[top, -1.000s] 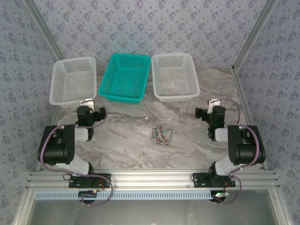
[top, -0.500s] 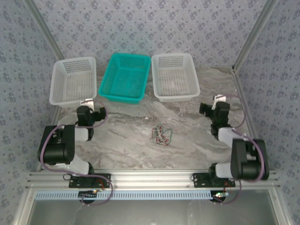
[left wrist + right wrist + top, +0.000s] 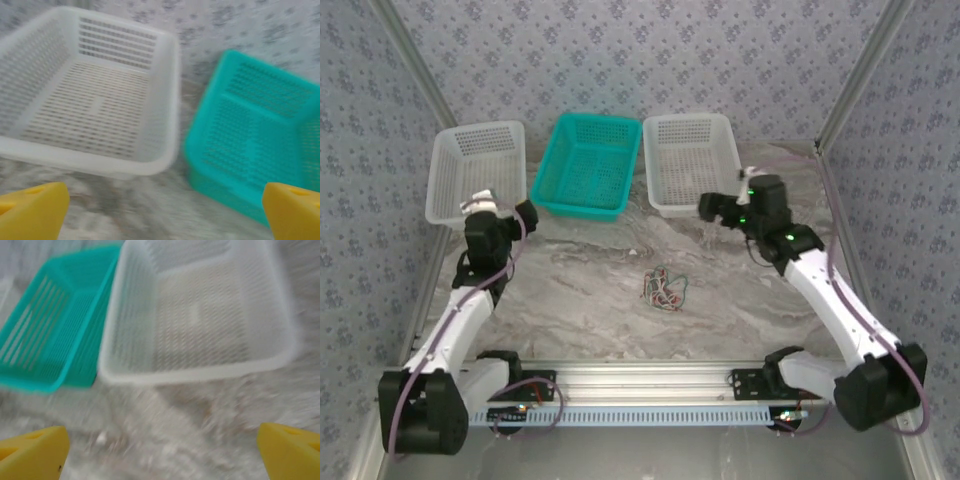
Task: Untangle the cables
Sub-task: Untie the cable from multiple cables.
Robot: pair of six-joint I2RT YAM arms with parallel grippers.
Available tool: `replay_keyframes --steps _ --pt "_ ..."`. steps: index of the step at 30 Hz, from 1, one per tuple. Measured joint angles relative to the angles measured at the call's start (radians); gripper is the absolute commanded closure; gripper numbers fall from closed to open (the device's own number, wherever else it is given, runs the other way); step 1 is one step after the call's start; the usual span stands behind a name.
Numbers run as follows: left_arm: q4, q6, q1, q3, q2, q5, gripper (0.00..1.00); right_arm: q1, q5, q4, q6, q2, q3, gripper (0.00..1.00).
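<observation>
Top external view: both arms have reached out since a second ago. The left end effector (image 3: 524, 216) is now by the left white basket (image 3: 478, 127), and the right end effector (image 3: 712, 206) is by the right white basket (image 3: 685, 117). Both are wide open and hold nothing. The cables (image 3: 665, 288) have not moved. They are a small clump mid-worktop (image 3: 580, 300), lying roughly 9 to 3 o'clock.

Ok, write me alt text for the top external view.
A small tangled clump of green, reddish and pale cables lies untouched on the marbled table. The left end effector hangs near the left white basket, the right end effector near the right white basket; a teal basket stands between them.
</observation>
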Motion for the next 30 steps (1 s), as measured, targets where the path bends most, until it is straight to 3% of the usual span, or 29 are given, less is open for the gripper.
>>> replay_keyframes --steps 4,7,11,13,15,25,30 --pt "-0.121 -0.197 -0.147 0.097 0.045 0.178 0.03 0.177 -0.044 -0.093 -0.015 0.092 0.016 0.03" --pt "-0.130 -0.305 -0.348 0.114 0.173 0.294 0.10 0.218 -0.087 -0.135 -0.020 0.127 -0.004 0.06" --pt "-0.159 -0.381 -0.591 0.159 0.369 0.369 0.34 0.250 -0.161 -0.148 -0.030 0.149 -0.055 0.16" --pt "-0.157 -0.409 -0.650 0.165 0.424 0.383 0.49 0.274 -0.194 -0.139 -0.027 0.158 -0.088 0.22" --pt "-0.147 -0.432 -0.675 0.156 0.453 0.389 0.53 0.295 -0.220 -0.123 -0.020 0.171 -0.122 0.26" --pt "-0.137 -0.454 -0.683 0.152 0.542 0.412 0.56 0.305 -0.269 -0.015 0.007 0.270 -0.188 0.28" --pt "-0.137 -0.470 -0.683 0.188 0.639 0.429 0.68 0.305 -0.273 0.022 0.003 0.333 -0.189 0.38"
